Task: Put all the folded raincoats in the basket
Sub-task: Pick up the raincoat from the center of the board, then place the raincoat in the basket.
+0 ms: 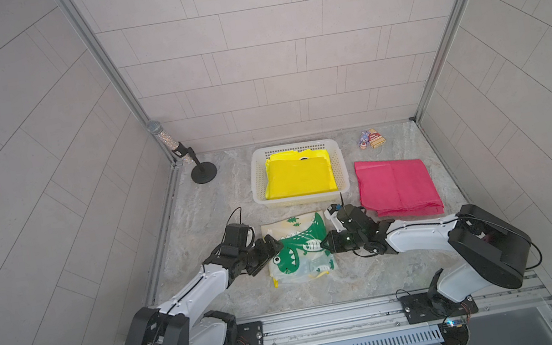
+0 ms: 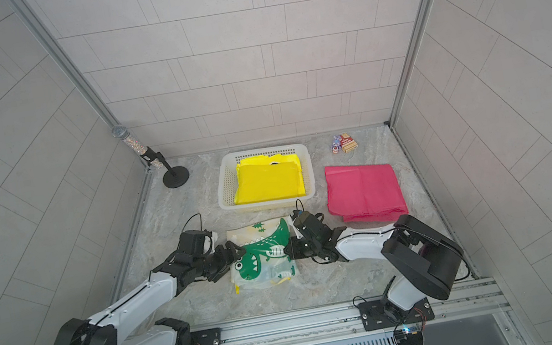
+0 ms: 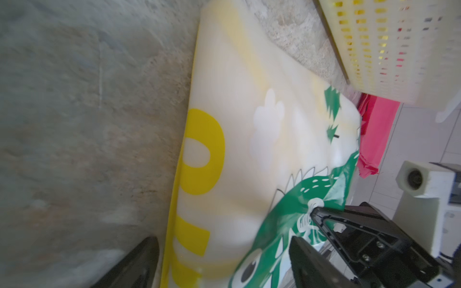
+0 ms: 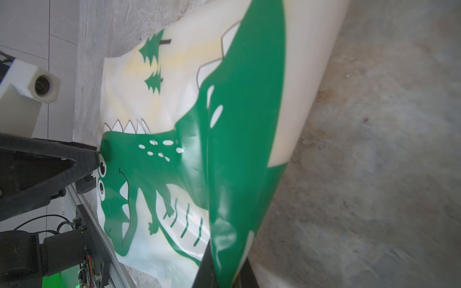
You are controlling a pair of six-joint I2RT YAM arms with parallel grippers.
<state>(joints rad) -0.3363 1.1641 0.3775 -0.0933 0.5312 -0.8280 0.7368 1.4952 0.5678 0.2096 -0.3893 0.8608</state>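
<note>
Left arm (image 1: 188, 292): nearest you; the left tool (image 1: 274, 248) sits at one side edge of the raincoat (image 1: 296, 252), jaws standing apart around the fold, nothing pinched yet.
Right tool (image 1: 325, 244): closed on the opposite edge; the right wrist view shows green film nipped in it.
Raincoat's place: lying on the surface (image 1: 205, 207), just in front of the basket (image 1: 303, 198), between both tools, not touching the rim.
Step in hand: you are likely securing the second hold for a two-armed lift. Close the left tool over every layer, raise both sides together, and keep the fold stretched. Clear the near rim, then lower it onto the yellow raincoat (image 1: 299, 177) lying inside.
Raincoat's look: translucent cream film, glossy, printed with a green dinosaur, small trees and yellow trim. It probably slips and sags, so pinch deep.
Pink raincoat (image 1: 396, 186): folded beside the basket on the right arm's side; leave it.
</note>
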